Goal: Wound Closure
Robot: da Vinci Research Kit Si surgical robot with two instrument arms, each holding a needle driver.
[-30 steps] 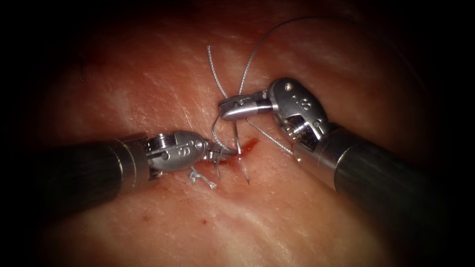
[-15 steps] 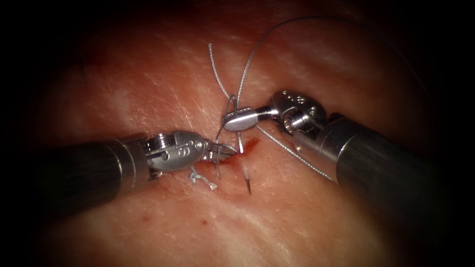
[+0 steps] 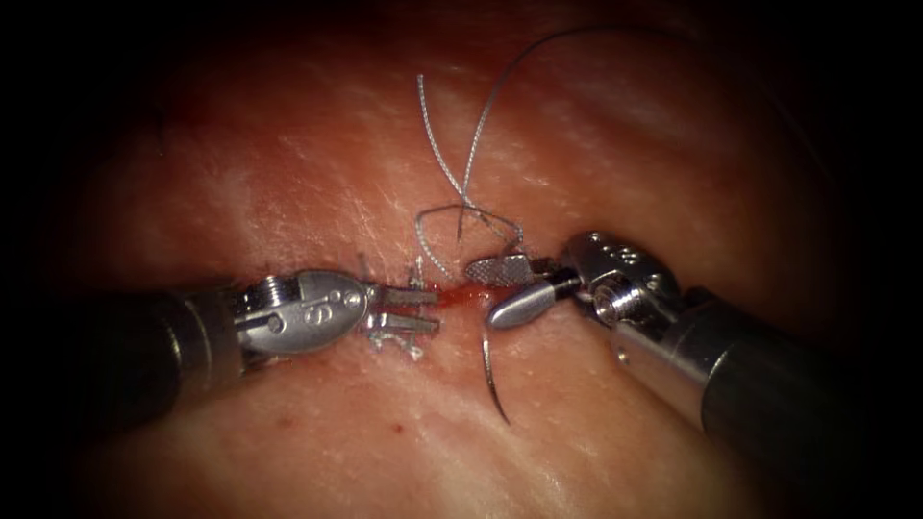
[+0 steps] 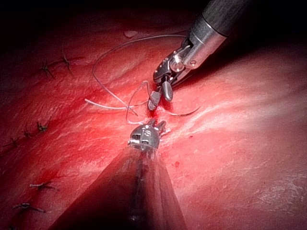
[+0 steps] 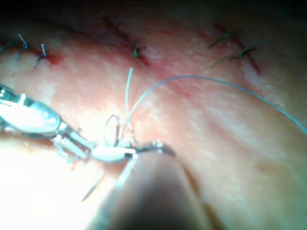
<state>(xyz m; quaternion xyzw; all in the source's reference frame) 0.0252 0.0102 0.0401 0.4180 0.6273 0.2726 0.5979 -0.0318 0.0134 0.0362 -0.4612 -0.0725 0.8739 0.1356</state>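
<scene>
1. Two grippers meet at the cut (image 3: 450, 287), near the middle of the tissue (image 3: 288, 173). The left gripper (image 3: 415, 311) sits at the cut's left end and the right gripper (image 3: 505, 286) at its right end.
2. We see the left gripper spread, its two prongs apart over the short cut ends of thread (image 3: 389, 338), pinching nothing. We judge it waits there to steady the wound edge or take up thread.
3. We see the right gripper spread too, the ridged inner face of its upper half turned toward us. It holds nothing.
4. Free of both grippers, the needle (image 3: 491, 370) is stuck through the cut's lower edge, its point end coming out just below the right gripper, toward the cut's right end. It is a thin dark arc with its point aimed away from the cut. From the left wrist it shows as a shallow curve (image 4: 184, 113) beside the right gripper (image 4: 160, 96).
5. Slack thread (image 3: 476, 144) loops above the cut and crosses itself before trailing off toward the tissue's far edge.
6. Red fluid (image 3: 471, 284) marks the open part of the cut.
</scene>
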